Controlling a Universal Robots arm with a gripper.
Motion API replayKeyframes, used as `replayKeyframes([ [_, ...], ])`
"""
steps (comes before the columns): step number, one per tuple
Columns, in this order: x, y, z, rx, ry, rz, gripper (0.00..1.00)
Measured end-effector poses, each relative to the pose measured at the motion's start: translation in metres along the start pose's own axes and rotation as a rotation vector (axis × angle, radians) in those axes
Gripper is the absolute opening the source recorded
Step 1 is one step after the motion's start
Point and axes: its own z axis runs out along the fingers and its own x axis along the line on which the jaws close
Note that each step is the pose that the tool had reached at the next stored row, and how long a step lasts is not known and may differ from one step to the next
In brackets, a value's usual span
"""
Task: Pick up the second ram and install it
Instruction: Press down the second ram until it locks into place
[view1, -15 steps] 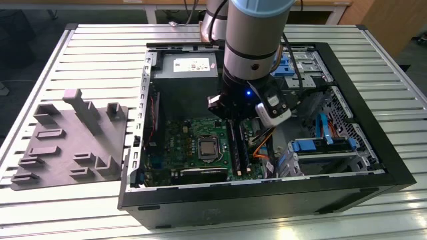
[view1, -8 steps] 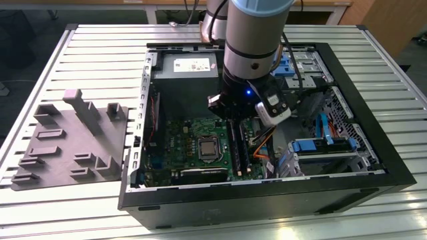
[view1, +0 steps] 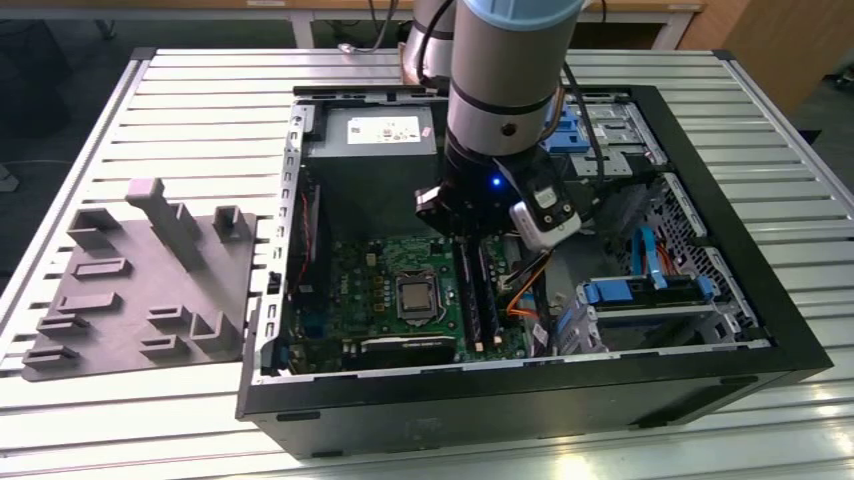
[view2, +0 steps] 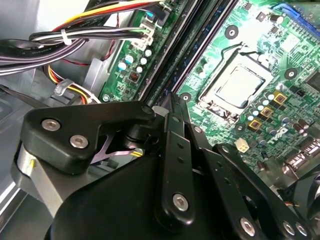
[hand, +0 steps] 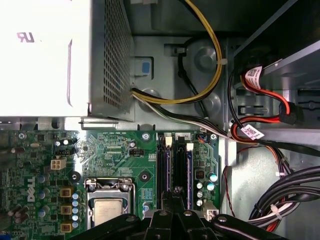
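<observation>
second ram (hand: 177, 172): thin, narrow memory stick, dark board standing on its long edge among the motherboard's memory slots, directly under the pincer; whether it is fully seated cannot be told. a neighbouring slot with white ends (hand: 189, 170) runs parallel just beside it. long axis: along the slot, running away from the pincer toward the case wall where the power supply (hand: 60, 55) sits; in the exterior view it reads as a dark strip (view1: 477, 290) beside the processor socket (view1: 418, 297). handling, judged: light, stiff, brittle at the chips and contact edge; best held by the two flat faces near mid-length, upper edge free, no twisting. pincer (hand: 176, 197): fingers drawn close together over the stick's upper edge, apparently pinching or pressing it; true contact is hidden by the linkage (view2: 175, 165). surroundings: green motherboard (hand: 115, 155), bundled yellow and black cables (hand: 195, 97), black computer case (view1: 534, 400) open on the slatted desk (view1: 200, 100), grey plastic tray (view1: 147, 280) well apart at the exterior view's left.
</observation>
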Motion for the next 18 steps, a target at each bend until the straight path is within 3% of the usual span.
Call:
replayKeyframes([
  [18, 0.0002, 0.0068, 0.0005, -0.0011, 0.0000, 0.000, 0.11],
])
